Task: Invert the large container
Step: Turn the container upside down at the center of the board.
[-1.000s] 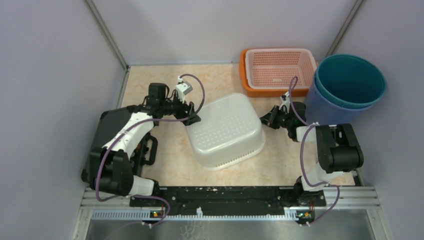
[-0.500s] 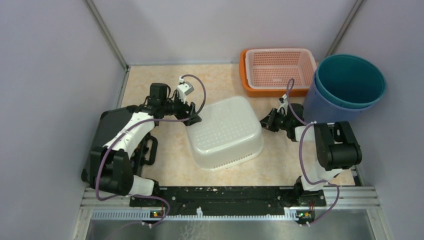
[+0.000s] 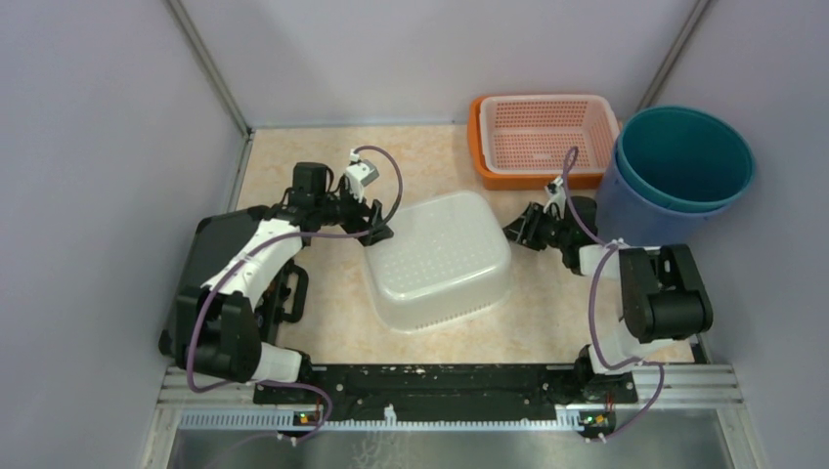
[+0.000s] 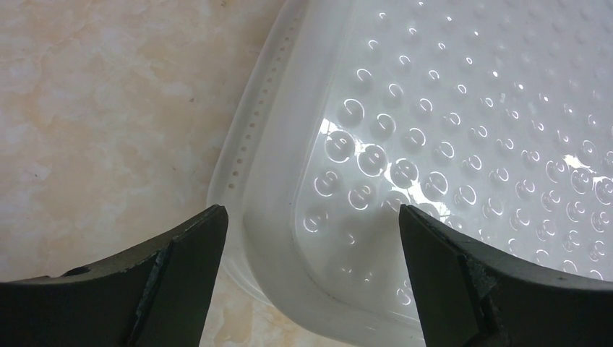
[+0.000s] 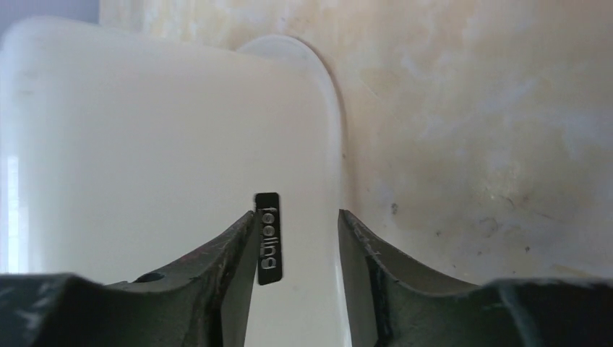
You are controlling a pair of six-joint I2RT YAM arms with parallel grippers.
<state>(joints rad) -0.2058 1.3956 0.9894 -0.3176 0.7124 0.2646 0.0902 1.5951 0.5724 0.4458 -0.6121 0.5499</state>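
Observation:
The large white container (image 3: pixel 440 256) lies bottom up on the table, its dimpled base facing up. My left gripper (image 3: pixel 376 227) is open at its far left corner. In the left wrist view the corner and rim (image 4: pixel 448 144) lie between and beyond the wide-apart jaws (image 4: pixel 311 217), untouched. My right gripper (image 3: pixel 515 233) is at the container's right side. In the right wrist view its jaws (image 5: pixel 298 213) stand a little apart before the smooth white wall (image 5: pixel 144 144) and its rim, pinching nothing. A small black label (image 5: pixel 267 238) sits on that wall.
An orange tray with a pink basket in it (image 3: pixel 543 137) stands at the back right. A blue bucket with a teal liner (image 3: pixel 684 171) stands at the right edge, close behind my right arm. Grey walls enclose the table.
The container has shifted slightly left and settled lower. My right gripper has opened a little at its side. The left gripper has barely moved.

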